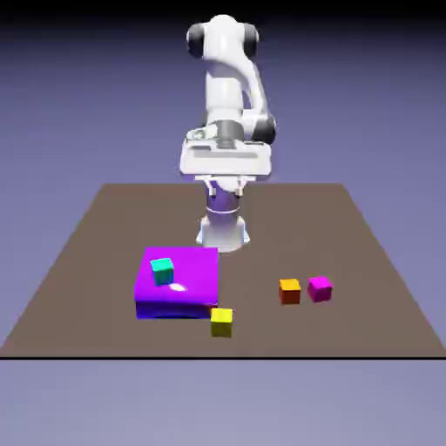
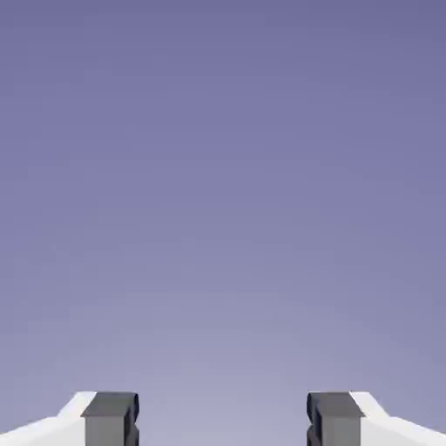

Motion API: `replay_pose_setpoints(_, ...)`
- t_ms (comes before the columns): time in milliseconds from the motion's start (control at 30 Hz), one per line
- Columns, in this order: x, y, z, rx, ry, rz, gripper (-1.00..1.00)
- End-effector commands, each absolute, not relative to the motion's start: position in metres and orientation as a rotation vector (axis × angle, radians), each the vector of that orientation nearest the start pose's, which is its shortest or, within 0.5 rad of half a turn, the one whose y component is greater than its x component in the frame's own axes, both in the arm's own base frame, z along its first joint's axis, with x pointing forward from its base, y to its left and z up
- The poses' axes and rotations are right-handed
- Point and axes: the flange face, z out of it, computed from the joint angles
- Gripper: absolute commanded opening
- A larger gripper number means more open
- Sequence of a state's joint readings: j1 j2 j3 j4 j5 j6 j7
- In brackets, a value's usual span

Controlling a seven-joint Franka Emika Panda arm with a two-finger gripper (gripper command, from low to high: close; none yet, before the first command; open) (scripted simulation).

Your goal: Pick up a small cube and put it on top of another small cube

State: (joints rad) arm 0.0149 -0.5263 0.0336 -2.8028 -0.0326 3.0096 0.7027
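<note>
While claw (image 2: 223, 422) hangs wide and empty, it should drop squarely over orange cube (image 1: 289, 291), clearing magenta cube (image 1: 320, 288) just right.

From the exterior view we look down at a slant from a raised spot set well back, so the whole brown desk (image 1: 366, 261) fits in frame with the white arm (image 1: 228, 96) upright near its middle, facing us. From the hand view we look along the claw (image 2: 223, 420), whose two grey fingertips (image 2: 111, 418) sit at the bottom edge, and past them only plain blue-violet backdrop (image 2: 223, 174) fills the frame. Our two views share that backdrop and the claw itself, nothing on the desk.
</note>
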Motion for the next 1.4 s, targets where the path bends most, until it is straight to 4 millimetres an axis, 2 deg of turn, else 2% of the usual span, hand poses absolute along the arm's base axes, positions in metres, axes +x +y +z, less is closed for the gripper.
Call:
replay_pose_setpoints(0,0.398,0.035,0.426,-2.696,0.737,-0.949,0.00)
replay_pose_setpoints(133,0.401,0.089,0.363,-3.003,0.282,-0.730,0.00)
replay_pose_setpoints(267,0.388,0.138,0.300,-3.179,-0.247,-0.461,0.00)
replay_pose_setpoints(400,0.359,0.183,0.242,-3.196,-0.815,-0.165,0.00)
replay_pose_setpoints(533,0.319,0.221,0.192,-3.048,-1.376,0.125,0.00)
replay_pose_setpoints(600,0.318,0.222,0.191,-3.044,-1.385,0.129,0.00)
replay_pose_setpoints(900,0.319,0.211,0.122,-3.044,-1.385,0.129,0.00)
replay_pose_setpoints(933,0.319,0.211,0.122,-3.044,-1.385,0.129,-1.00)
replay_pose_setpoints(967,0.319,0.211,0.122,-3.044,-1.385,0.129,-1.00)
replay_pose_setpoints(1233,0.319,0.221,0.188,-3.045,-1.384,0.128,-1.00)
replay_pose_setpoints(1300,0.318,0.222,0.191,-3.044,-1.385,0.129,-1.00)
replay_pose_setpoints(1367,0.324,0.236,0.200,-3.125,-1.195,0.136,-1.00)
